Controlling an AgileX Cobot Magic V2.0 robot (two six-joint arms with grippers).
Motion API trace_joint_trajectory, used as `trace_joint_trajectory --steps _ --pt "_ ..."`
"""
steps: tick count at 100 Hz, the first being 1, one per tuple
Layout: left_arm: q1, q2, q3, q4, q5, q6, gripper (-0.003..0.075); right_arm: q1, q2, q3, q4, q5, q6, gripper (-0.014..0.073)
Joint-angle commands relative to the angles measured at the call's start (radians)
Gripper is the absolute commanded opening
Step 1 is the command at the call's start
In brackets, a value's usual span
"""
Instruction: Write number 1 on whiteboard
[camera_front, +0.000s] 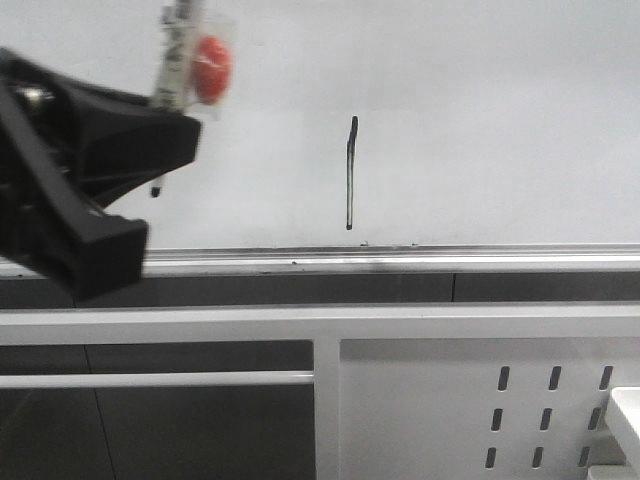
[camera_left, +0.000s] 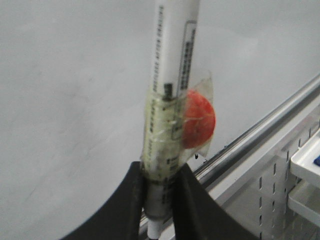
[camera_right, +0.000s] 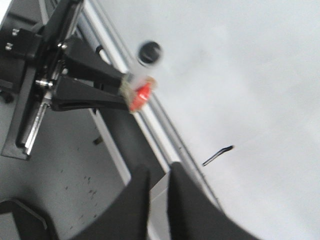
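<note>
The whiteboard (camera_front: 480, 120) fills the back, with its silver tray rail (camera_front: 400, 262) along the lower edge. The number 1 (camera_front: 351, 172), a thin black vertical stroke with a small tick on top, sits near the middle; it also shows in the right wrist view (camera_right: 218, 155). My left gripper (camera_front: 165, 180) is left of the stroke and shut on the white marker pen (camera_left: 170, 100), which has a red ball (camera_left: 199, 120) taped on. The pen tip points down, near the board. My right gripper (camera_right: 159, 175) is empty, its jaws nearly together, and out of the front view.
A white metal panel with slotted holes (camera_front: 550, 400) stands below the rail at the right. A white shelf edge (camera_front: 625, 410) shows at the far right, and again in the left wrist view (camera_left: 305, 160). Grey floor (camera_right: 65, 170) lies below.
</note>
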Motion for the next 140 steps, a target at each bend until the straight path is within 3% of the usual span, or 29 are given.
trace_joint_trajectory --steps 1,17,29,41,53,99,118,140 --pt "-0.007 -0.008 0.023 -0.008 -0.176 -0.132 -0.0020 -0.003 -0.055 -0.039 -0.049 -0.057 0.016 -0.0067" --pt "-0.007 0.084 0.057 -0.043 -0.335 -0.233 -0.0020 -0.003 -0.110 -0.022 -0.123 -0.095 0.103 -0.0067" --pt "-0.007 0.195 0.058 -0.048 -0.486 -0.349 -0.0020 -0.003 -0.177 0.062 -0.284 -0.226 0.243 -0.0067" --pt "-0.007 0.288 0.047 -0.084 -0.486 -0.392 -0.0020 -0.003 -0.252 0.174 -0.479 -0.345 0.436 -0.0066" --pt "-0.007 0.338 0.038 -0.096 -0.486 -0.406 -0.0020 -0.003 -0.303 0.254 -0.636 -0.325 0.609 -0.0066" --pt "0.002 0.342 -0.071 -0.228 -0.486 -0.403 -0.0020 -0.003 -0.309 0.298 -0.649 -0.311 0.612 -0.0067" --pt "0.073 0.368 -0.105 -0.222 -0.477 -0.403 -0.0020 -0.003 -0.309 0.298 -0.649 -0.315 0.612 -0.0069" --pt "0.081 0.413 -0.137 -0.168 -0.483 -0.403 -0.0020 -0.003 -0.309 0.298 -0.649 -0.334 0.612 -0.0069"
